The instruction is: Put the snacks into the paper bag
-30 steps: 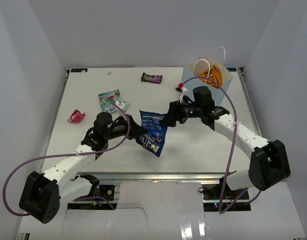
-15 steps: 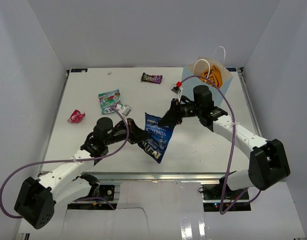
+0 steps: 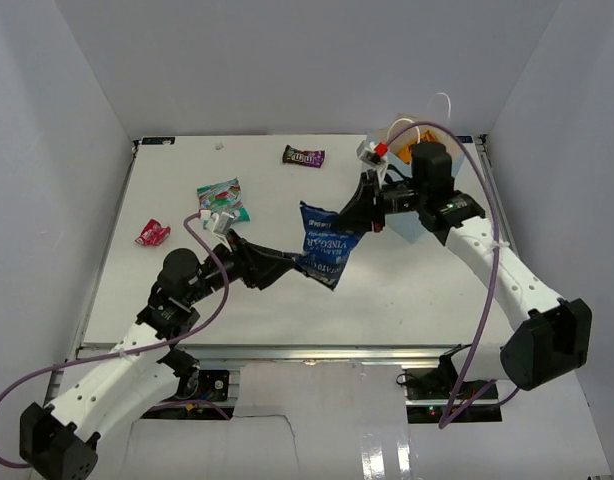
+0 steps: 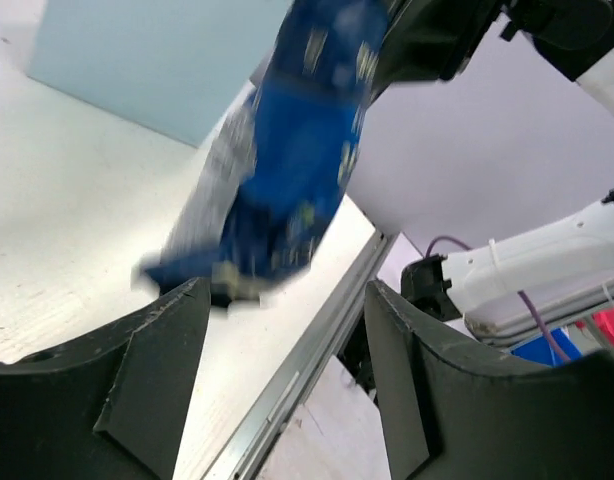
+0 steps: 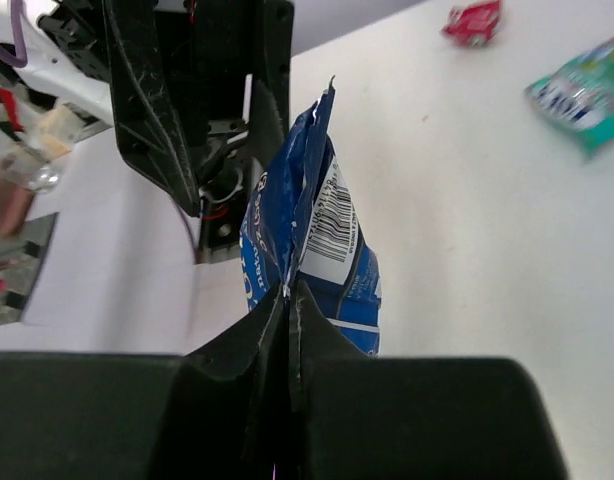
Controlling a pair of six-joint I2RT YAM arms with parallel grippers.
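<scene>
A dark blue bag (image 3: 325, 246) of snacks hangs over the middle of the table. My right gripper (image 3: 356, 218) is shut on its top edge, the jaws pinched on the seam (image 5: 289, 300). My left gripper (image 3: 285, 263) stands open just left of the bag's lower end, with nothing between its fingers (image 4: 157, 370); the bag (image 4: 287, 170) shows blurred beyond them. The light blue paper bag (image 3: 411, 228) stands at the back right, mostly behind my right arm. A teal-green packet (image 3: 219, 198), a red-pink wrapper (image 3: 152, 233) and a dark purple candy pack (image 3: 303, 156) lie on the table.
White walls enclose the table on three sides. The metal front rail (image 4: 287, 400) runs along the near edge. Purple cables loop from both arms. The paper bag's white rope handles (image 3: 442, 100) rise above my right wrist.
My left gripper opened, let go of the dark blue bag and rose. My right gripper shut on the bag's top edge and carried it up.
</scene>
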